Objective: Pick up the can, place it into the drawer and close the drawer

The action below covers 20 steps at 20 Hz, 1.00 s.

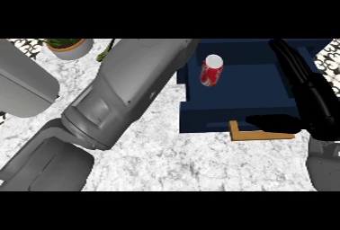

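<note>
On the white marble counter (199,157), red can (212,70) inside blue drawer (239,119); right robot hand (312,99) straight-fingered.

Two bulky grey forearms with smooth, rounded shells; the right hand (312,101) is glossy black, seemingly unmarked.

Red can (212,70) with white top, standing inside the open dark-blue drawer (239,114) (wooden handle in front)

Red can (212,70) stands in open blue drawer (239,114); right hand (312,99) alongside.
</note>
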Each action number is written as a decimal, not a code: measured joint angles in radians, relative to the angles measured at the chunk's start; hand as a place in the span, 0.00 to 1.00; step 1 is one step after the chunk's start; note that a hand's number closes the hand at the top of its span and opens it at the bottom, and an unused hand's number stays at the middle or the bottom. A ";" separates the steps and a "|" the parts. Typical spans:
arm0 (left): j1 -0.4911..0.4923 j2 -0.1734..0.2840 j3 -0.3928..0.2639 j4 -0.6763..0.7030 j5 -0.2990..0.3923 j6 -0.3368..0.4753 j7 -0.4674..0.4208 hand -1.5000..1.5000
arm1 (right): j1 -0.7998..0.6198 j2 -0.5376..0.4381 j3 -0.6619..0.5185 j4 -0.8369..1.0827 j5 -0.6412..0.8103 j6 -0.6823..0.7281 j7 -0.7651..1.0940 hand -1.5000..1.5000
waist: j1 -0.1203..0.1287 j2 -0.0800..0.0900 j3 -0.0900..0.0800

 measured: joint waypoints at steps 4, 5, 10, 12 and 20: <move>0.007 0.007 0.010 -0.001 0.002 -0.026 0.000 0.00 | -0.069 0.021 0.050 0.179 0.124 -0.073 -0.035 0.00 | 0.021 -0.001 0.000; 0.014 0.010 0.012 -0.003 0.000 -0.032 -0.002 0.00 | -0.082 0.026 0.056 0.224 0.149 -0.095 -0.048 0.00 | 0.025 -0.003 0.000; 0.031 0.034 0.022 -0.024 -0.010 -0.044 0.020 0.00 | -0.170 0.068 0.069 0.445 0.234 -0.198 -0.104 0.00 | 0.043 -0.010 -0.001; 0.037 0.053 0.023 -0.034 -0.017 -0.052 0.022 0.00 | -0.221 0.087 0.063 0.543 0.260 -0.240 -0.120 0.00 | 0.049 -0.010 -0.001; 0.097 0.118 0.017 -0.102 -0.040 -0.087 0.062 0.00 | -0.391 0.142 0.000 0.899 0.357 -0.474 -0.152 0.00 | 0.080 -0.013 -0.001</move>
